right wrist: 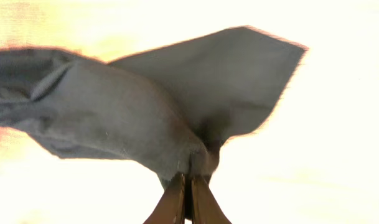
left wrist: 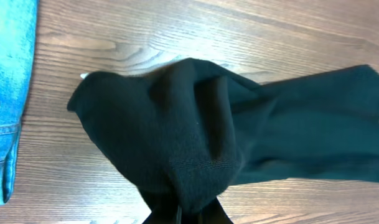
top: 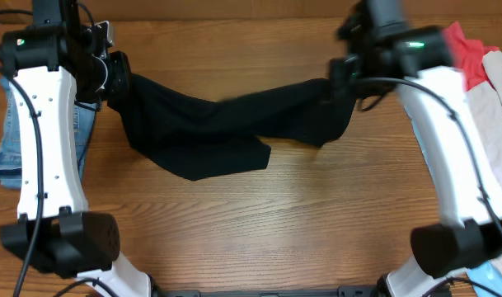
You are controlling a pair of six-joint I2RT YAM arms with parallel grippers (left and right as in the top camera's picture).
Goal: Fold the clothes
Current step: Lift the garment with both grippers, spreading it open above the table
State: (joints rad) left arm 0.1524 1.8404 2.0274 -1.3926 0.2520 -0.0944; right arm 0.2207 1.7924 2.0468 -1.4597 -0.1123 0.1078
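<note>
Garment: soft black knit garment (top: 226, 124), sagging between both pincers over the far half of the wood-grain surface (top: 275, 214).
Left pincer (top: 119, 85): pinching the bunched end! Left wrist view shows fine ribbing, with the fingers buried in cloth.
Right pincer (right wrist: 189, 186): pressed tight on a fold; this view is washed out.
Around: blue denim jeans (left wrist: 5, 93) at the surface's left edge, red and beige cloths (top: 481, 58) at its right.

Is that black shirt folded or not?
Not folded. The black shirt hangs stretched and bunched between the left tool and right tool, each shut on an end, one loose flap drooping toward the table.
</note>
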